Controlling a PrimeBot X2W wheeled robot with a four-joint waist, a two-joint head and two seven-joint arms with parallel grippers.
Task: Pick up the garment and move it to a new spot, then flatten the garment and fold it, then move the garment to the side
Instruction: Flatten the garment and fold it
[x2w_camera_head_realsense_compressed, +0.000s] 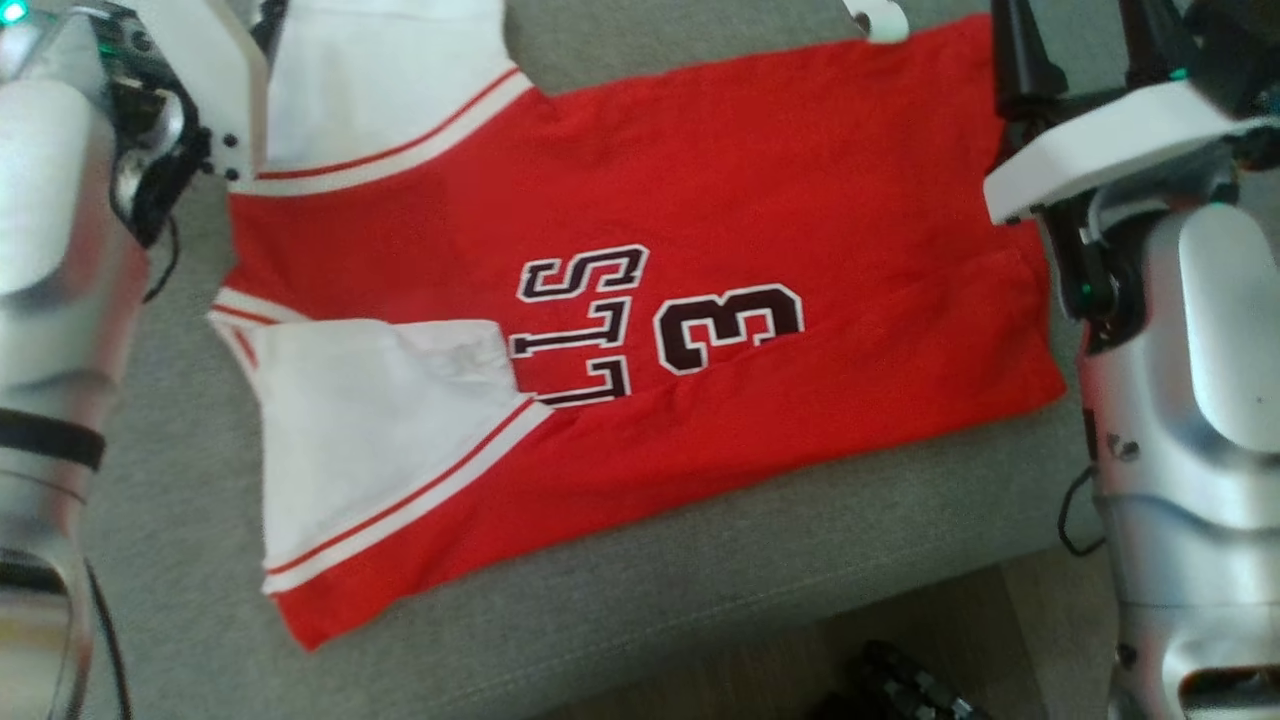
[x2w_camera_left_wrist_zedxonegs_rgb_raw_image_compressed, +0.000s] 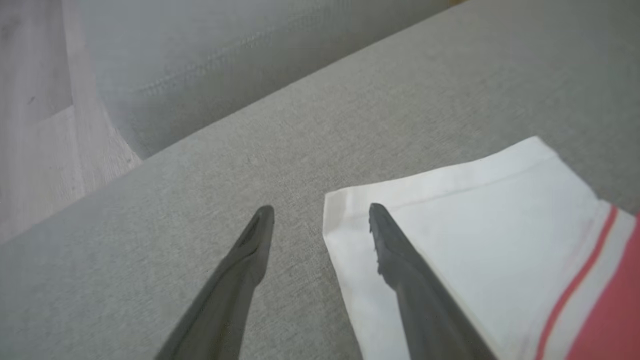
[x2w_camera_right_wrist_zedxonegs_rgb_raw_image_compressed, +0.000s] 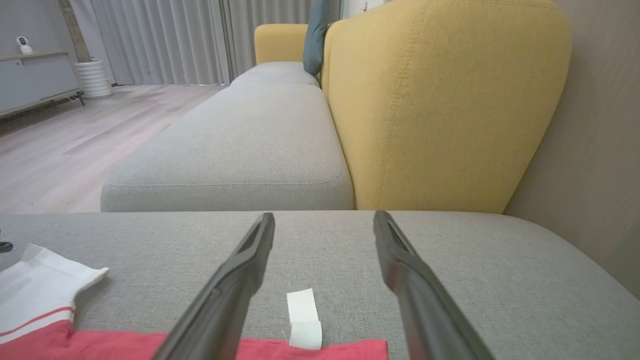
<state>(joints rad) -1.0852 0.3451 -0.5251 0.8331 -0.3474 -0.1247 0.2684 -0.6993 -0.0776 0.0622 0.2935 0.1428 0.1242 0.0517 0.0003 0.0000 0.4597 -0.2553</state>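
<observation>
at the left, the left gripper (x2w_camera_left_wrist_zedxonegs_rgb_raw_image_compressed: 320, 210) has its fingers spread wide with nothing between them – one finger is over the corner of a white sleeve (x2w_camera_left_wrist_zedxonegs_rgb_raw_image_compressed: 475, 210), the other over the bare grey cushion (x2w_camera_left_wrist_zedxonegs_rgb_raw_image_compressed: 200, 175). the red garment (x2w_camera_head_realsense_compressed: 750, 200) lies partly folded across that cushion, white sleeves toward the left, dark lettering near its middle. at the right, the right gripper (x2w_camera_right_wrist_zedxonegs_rgb_raw_image_compressed: 324, 216) is released too and empty – it is above the garment's edge, where a white tag (x2w_camera_right_wrist_zedxonegs_rgb_raw_image_compressed: 302, 312) sticks out, with a yellow backrest (x2w_camera_right_wrist_zedxonegs_rgb_raw_image_compressed: 440, 100) beyond.
</observation>
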